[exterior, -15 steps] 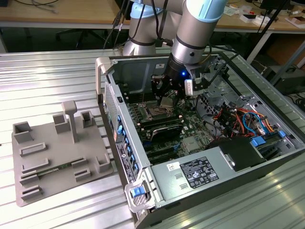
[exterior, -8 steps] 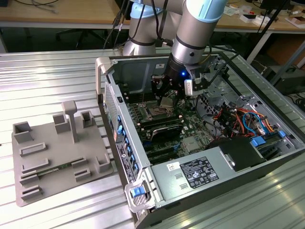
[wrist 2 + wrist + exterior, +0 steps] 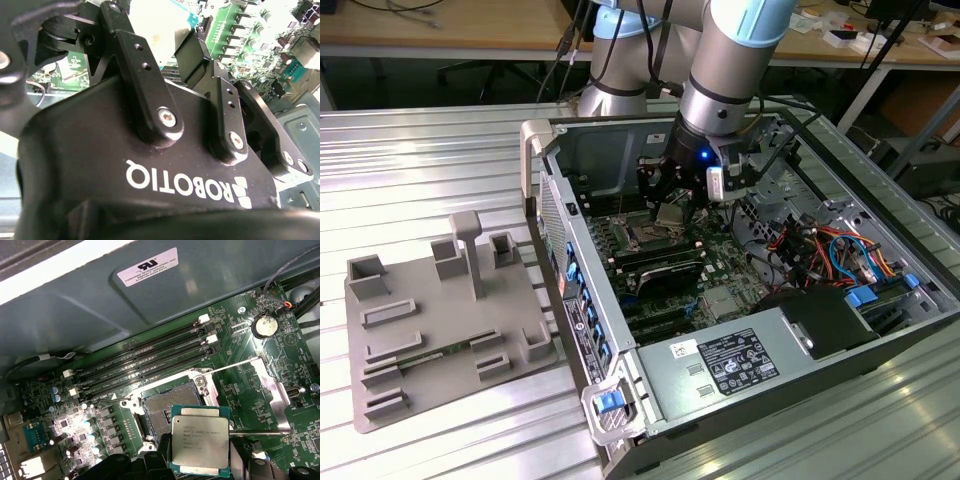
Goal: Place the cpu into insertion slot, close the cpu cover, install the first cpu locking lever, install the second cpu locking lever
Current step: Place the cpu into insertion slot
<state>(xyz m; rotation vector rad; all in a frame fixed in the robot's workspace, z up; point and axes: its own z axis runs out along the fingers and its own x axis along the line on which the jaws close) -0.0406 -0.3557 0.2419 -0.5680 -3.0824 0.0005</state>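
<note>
You're in a robotics lab or electronics workshop. An open grey metal computer case (image 3: pixel 610 150) lies on its side on a ribbed silver metal table (image 3: pixel 430 160). Just beside the case, at the exterior view's left, is a grey plastic fixture plate with upright posts (image 3: pixel 440 320). Behind the case runs a long wooden-topped table (image 3: pixel 450 40) strewn with cables, and a silver and light-blue robot arm (image 3: pixel 730 60) stands over the case.

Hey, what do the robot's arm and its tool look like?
The arm is a round silver-grey tube with light-blue joint caps, and black cables run alongside it. A small blue light glows at the wrist. The tool is black, with chunky linked fingers pinned by silver bolts and white lettering on its body.
</note>
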